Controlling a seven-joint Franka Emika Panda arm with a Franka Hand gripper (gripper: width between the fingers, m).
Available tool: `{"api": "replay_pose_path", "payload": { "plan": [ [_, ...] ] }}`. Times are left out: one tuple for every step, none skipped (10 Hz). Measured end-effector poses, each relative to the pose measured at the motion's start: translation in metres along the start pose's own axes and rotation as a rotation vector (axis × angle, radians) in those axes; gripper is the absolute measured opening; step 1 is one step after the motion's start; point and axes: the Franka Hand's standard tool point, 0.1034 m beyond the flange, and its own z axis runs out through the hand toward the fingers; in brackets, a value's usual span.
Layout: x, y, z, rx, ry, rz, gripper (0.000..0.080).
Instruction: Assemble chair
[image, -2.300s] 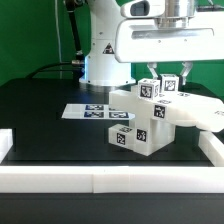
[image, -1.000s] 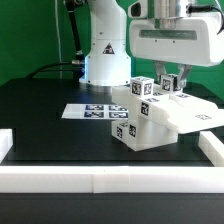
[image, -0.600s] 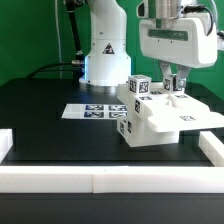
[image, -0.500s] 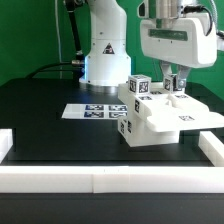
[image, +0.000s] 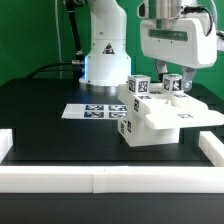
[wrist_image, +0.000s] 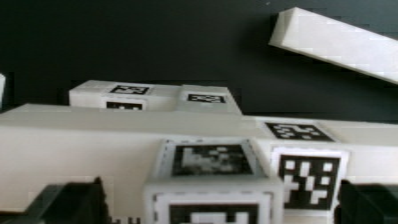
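The white chair (image: 160, 118) stands partly joined on the black table, right of centre in the exterior view. It has tagged blocks in front and two tagged posts on top. My gripper (image: 172, 78) hangs straight over the post on the exterior view's right (image: 173, 86). In the wrist view that tagged post (wrist_image: 214, 180) sits between my fingers (wrist_image: 68, 200), with a gap on each side. The gripper (wrist_image: 214, 208) is open and holds nothing. The chair's flat white slab (wrist_image: 107, 130) lies in front of the post.
The marker board (image: 92, 111) lies on the exterior view's left of the chair. Low white border rails (image: 100, 180) run along the table's front and sides; one shows in the wrist view (wrist_image: 338, 40). The robot's white base (image: 105, 50) stands behind.
The chair has turned and shifted toward the exterior view's right. In the last half second my fingers have come off the right post, and its tag now shows.
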Motion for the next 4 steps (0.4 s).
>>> {"api": "replay_pose_path", "payload": {
  "plan": [
    [0.0000, 0.0000, 0.0001, 0.000, 0.000, 0.000, 0.0647],
    [0.0000, 0.0001, 0.0002, 0.000, 0.000, 0.000, 0.0649],
    [0.0001, 0.0002, 0.0003, -0.001, 0.000, 0.000, 0.0649],
    [0.0001, 0.0002, 0.0005, -0.001, 0.000, 0.000, 0.0649]
  ]
}}
